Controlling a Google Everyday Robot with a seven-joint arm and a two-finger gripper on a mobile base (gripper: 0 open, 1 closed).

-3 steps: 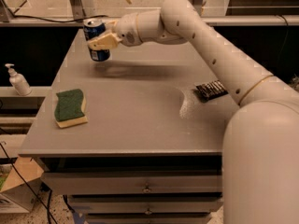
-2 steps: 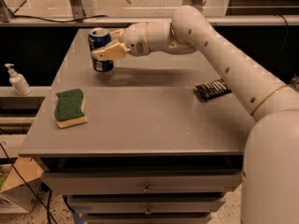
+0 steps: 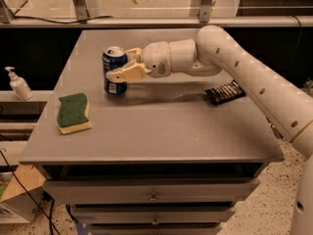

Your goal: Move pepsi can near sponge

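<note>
The blue pepsi can (image 3: 114,71) with its silver top stands upright on the grey table (image 3: 161,126), left of centre. My gripper (image 3: 121,64) reaches in from the right and is opening around the can, with one pale finger (image 3: 128,73) across its front and the other behind it. The sponge (image 3: 73,112), dark green over pale yellow foam, lies flat near the table's left edge, in front of and to the left of the can, a short gap apart.
A black snack wrapper (image 3: 224,92) lies on the right part of the table, under my arm. A white pump bottle (image 3: 19,84) stands on a shelf off the table's left side. Drawers sit below the table's front edge.
The gripper has carried the can from the table's far left corner toward the front, closer to the sponge, and lowered it to the table surface.
</note>
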